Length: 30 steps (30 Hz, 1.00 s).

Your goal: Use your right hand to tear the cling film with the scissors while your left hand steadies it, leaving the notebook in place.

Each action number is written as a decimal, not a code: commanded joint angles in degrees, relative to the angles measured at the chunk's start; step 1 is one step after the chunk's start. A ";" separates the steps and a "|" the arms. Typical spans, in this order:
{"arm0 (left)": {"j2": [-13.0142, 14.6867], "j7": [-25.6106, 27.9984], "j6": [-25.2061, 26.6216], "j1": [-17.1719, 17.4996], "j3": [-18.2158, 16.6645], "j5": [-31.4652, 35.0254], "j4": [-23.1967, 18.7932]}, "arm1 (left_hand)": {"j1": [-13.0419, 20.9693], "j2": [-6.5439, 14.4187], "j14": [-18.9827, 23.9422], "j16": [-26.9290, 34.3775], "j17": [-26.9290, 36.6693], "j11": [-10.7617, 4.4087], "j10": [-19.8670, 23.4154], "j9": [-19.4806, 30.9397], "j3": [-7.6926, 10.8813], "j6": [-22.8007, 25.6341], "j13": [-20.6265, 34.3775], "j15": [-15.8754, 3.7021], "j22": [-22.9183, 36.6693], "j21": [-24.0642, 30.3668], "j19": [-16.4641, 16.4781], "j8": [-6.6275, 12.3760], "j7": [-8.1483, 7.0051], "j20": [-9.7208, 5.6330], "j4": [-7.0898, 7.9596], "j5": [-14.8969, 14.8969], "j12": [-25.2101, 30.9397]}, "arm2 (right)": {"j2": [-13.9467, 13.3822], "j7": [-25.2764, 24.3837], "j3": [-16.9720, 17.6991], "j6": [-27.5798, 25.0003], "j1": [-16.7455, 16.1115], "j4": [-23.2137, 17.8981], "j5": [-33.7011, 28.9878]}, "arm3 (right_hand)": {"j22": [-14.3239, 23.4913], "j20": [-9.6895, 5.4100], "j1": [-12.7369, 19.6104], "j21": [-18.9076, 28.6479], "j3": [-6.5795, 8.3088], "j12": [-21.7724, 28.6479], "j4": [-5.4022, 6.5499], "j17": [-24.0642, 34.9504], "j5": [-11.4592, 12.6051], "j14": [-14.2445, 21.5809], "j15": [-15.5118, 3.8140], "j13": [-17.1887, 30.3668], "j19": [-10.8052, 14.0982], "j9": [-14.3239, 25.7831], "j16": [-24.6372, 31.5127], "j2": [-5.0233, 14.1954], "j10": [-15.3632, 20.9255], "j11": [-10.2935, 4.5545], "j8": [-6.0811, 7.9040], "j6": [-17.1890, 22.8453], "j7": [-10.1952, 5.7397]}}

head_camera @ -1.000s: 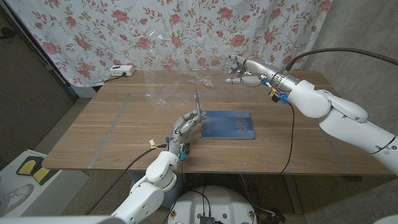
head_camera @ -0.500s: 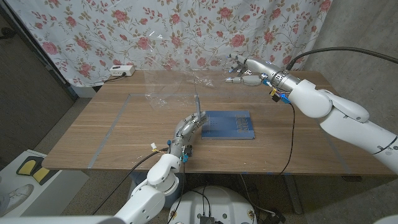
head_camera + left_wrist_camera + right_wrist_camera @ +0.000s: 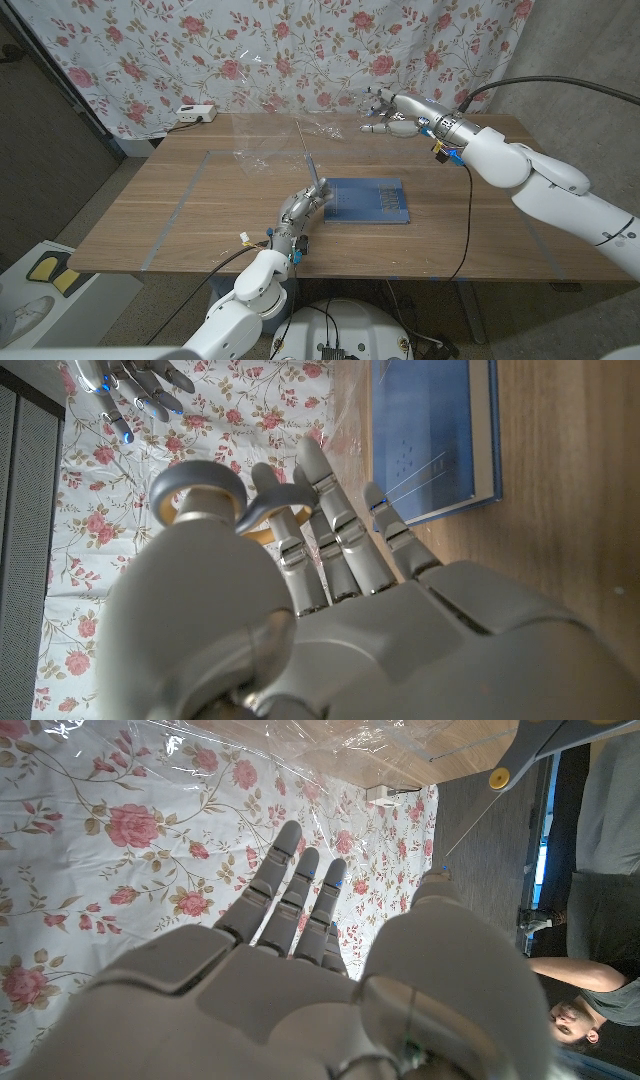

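A makeshift robot test room, not a home.
A wooden counter (image 3: 200, 215) stands against a floral curtain (image 3: 200, 50) hung as backdrop, beside a bare grey wall (image 3: 580, 60), with a cable (image 3: 470, 220) trailing over the counter's near edge.

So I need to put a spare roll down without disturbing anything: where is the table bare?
The table is bare right of the notebook, and on the left side beyond the left hand holding the scissors. It is crowded at the far middle, where the cling film stretches toward the right hand.
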 commanded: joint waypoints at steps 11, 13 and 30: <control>0.96 2.26 1.03 1.31 -0.55 -0.04 -1.05 | -4.89 -2.78 2.06 -1.60 -1.07 -6.74 9.23 -1.47 -2.61 2.14 -1.99 0.36 -0.36 0.81 0.51 0.15 1.19 0.46 1.66 0.37 -0.29 | 0.72 0.03 -1.47 0.98 1.43 1.89 0.53 | 0.14 0.15 -0.59 -0.41 0.26 -0.48 -0.51 -0.18 0.41 -0.68 -6.57 -0.16 0.08 -0.03 0.24 -0.03 -0.03 -0.01 0.42 0.01 0.17; 0.98 2.39 1.13 1.44 -0.66 -0.23 -1.14 | -5.32 -2.91 2.17 -1.73 -1.18 -6.67 9.22 -1.60 -2.80 2.28 -1.85 0.39 -0.40 0.85 0.58 0.12 1.19 0.43 1.83 0.38 -0.22 | 0.77 -0.11 -1.51 0.99 1.39 1.96 0.47 | 0.14 0.17 -0.58 -0.44 0.26 -0.48 -0.55 -0.21 0.41 -0.69 -6.56 -0.18 0.05 -0.03 0.24 -0.05 0.01 -0.01 0.45 0.09 0.19; 2.77 4.67 1.82 2.14 -2.06 3.29 -1.89 | -8.52 -2.34 2.71 -3.22 -2.30 -4.65 9.88 -2.41 -3.60 3.58 -2.56 0.75 -0.84 0.82 0.03 -0.09 2.60 2.01 3.23 0.53 -0.79 | 1.31 -0.89 -1.67 2.05 1.48 2.84 0.78 | 0.15 0.36 -0.69 -0.69 0.30 -0.62 -0.88 -0.32 0.43 -1.15 -6.56 -0.30 -0.08 -0.09 0.24 0.00 0.05 -0.17 0.49 0.16 0.14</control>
